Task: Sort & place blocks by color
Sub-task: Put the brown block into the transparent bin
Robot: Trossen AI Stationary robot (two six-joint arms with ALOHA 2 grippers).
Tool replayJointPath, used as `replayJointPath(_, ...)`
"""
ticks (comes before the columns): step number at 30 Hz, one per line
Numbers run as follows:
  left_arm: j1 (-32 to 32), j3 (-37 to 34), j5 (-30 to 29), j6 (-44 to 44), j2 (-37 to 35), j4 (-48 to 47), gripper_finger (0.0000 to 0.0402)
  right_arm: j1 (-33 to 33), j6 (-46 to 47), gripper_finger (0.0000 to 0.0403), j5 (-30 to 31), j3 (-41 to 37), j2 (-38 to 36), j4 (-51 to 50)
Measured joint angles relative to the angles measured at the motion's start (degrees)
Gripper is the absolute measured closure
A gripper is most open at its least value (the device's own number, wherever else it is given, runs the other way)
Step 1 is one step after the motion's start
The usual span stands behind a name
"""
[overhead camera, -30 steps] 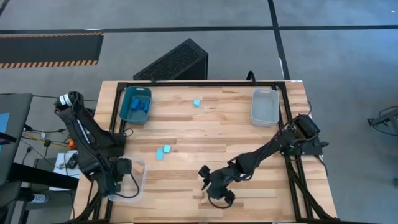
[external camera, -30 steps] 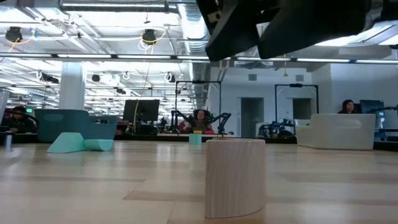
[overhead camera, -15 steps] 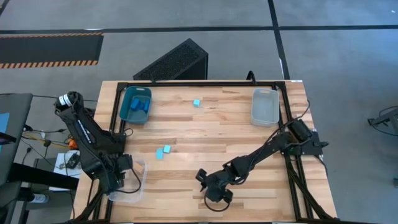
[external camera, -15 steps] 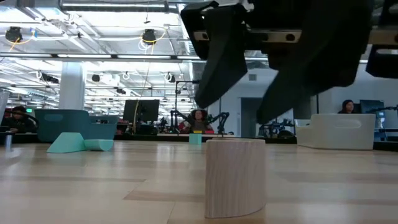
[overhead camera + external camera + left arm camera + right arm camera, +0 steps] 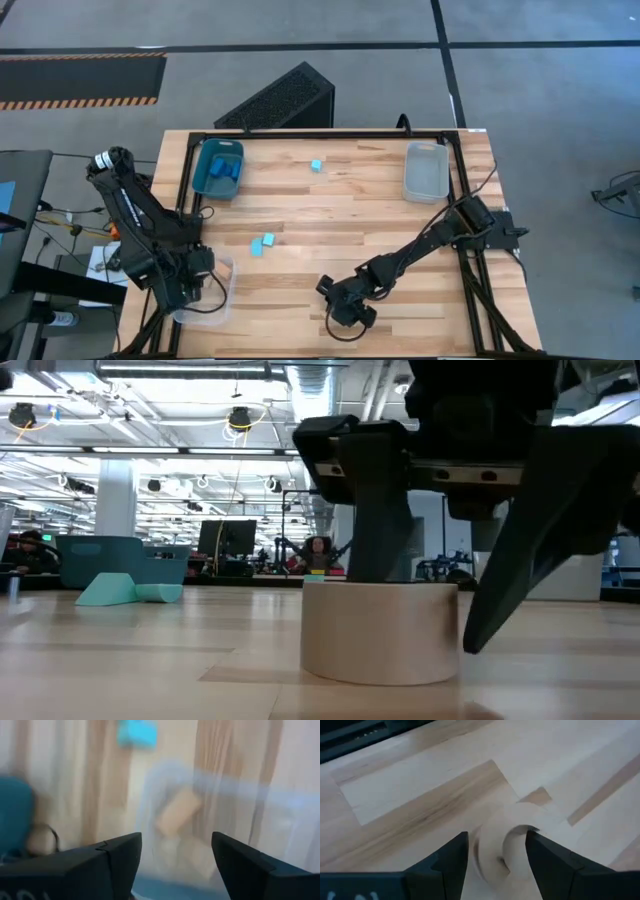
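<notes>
Since a moment ago the right gripper (image 5: 440, 575) has been lowered, fingers spread, around the bare-wood block (image 5: 380, 632) at the table's (image 5: 400, 230) near edge, so a grasp seems imminent.

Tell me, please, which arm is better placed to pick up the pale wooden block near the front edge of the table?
The right. The right gripper is down at the wooden block, fingers open on either side. The left gripper is over the clear tray, far off.
</notes>
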Motion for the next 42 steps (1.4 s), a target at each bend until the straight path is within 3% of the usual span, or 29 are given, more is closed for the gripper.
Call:
replayJointPath(4,0.0,3.2,-13.0,5.1,0.0,1.5,0.0182,-0.1,5.3,0.0193,2.0,0.0,0.0,-3.6)
replayJointPath(8,0.0,2.6,-26.4,15.9,0.0,11.0,0.0187,-0.1,13.2,0.0228,3.2,0.0,0.0,-4.9)
replayJointPath(11,0.2,-0.3,-32.3,25.6,0.0,22.6,0.0189,-0.1,20.1,0.0268,3.4,0.0,0.0,-5.0)
replayJointPath(15,2.2,-6.0,-35.6,34.6,0.0,36.5,0.0189,-0.1,28.7,0.0329,4.4,0.0,-0.1,-4.8)
replayJointPath(21,9.3,-15.4,-34.6,43.1,0.0,55.8,0.0189,0.6,32.1,0.0396,12.5,-0.1,-0.2,-4.8)
replayJointPath(26,16.8,-24.1,-24.2,54.6,0.0,82.5,0.0189,2.2,34.0,0.0389,26.3,-4.5,-2.3,-1.3)
replayJointPath(29,21.3,-29.5,-19.3,58.7,1.0,98.6,0.0189,2.3,35.3,0.0397,34.2,-8.3,-3.3,5.9)
replayJointPath(32,25.7,-33.5,-19.2,57.1,3.4,109.2,0.0189,1.7,36.2,0.0396,41.4,-10.7,-3.4,12.8)
replayJointPath(36,30.4,-34.6,-18.7,53.7,8.6,115.2,0.0189,0.2,36.2,0.0395,49.3,-11.0,-3.4,14.0)
replayJointPath(39,33.1,-33.0,-14.8,54.6,13.0,120.8,0.0189,-1.0,33.3,0.0399,49.8,-10.9,-3.4,13.9)
replayJointPath(42,34.9,-30.7,-7.6,57.0,16.0,121.9,0.0189,-0.7,32.5,0.0391,44.5,-9.6,-3.4,12.9)
